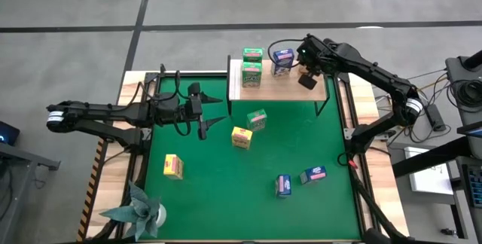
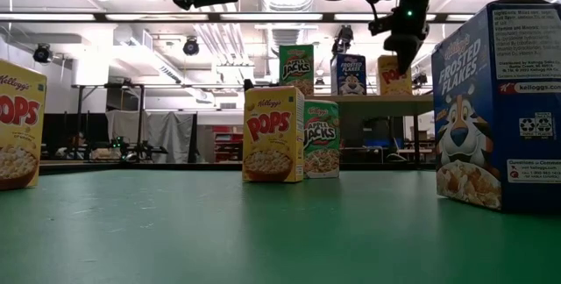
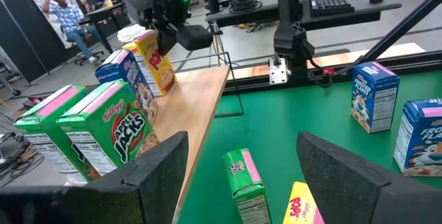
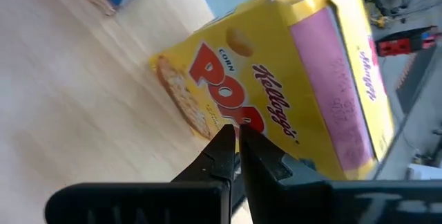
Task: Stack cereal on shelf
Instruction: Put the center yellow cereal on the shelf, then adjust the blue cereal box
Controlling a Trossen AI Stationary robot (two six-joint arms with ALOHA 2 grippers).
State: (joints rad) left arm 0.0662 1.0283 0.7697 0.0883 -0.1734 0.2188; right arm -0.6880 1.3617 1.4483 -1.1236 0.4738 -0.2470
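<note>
The shelf [image 1: 282, 89] stands at the mat's far edge. On its plank stand two green cereal boxes [image 1: 251, 65], a blue one [image 1: 282, 62] and a yellow one [image 3: 156, 59], each on its base. My right gripper [image 4: 238, 133] is shut and hangs over the shelf beside the yellow box [image 4: 276, 92], which the arm hides in the high view. My left gripper [image 1: 203, 117] is open and hovers above the mat, left of a green box [image 1: 257, 120] and a yellow box [image 1: 241, 137] that rest on the mat. My right gripper's shut fingertips [image 4: 228, 141] point down in front of the yellow box's printed front face [image 4: 214, 79], close to the shelf plank. Whether they touch the box, I cannot tell. The box stands on the shelf.
Also on the green mat [image 1: 211, 199]: another yellow box [image 1: 173, 166] near the left and two blue boxes [image 1: 283, 185] [image 1: 313, 175] toward the near right. A teal paper plant [image 1: 139, 212] sits at the near left corner. A person [image 3: 65, 13] sits beyond the table.
</note>
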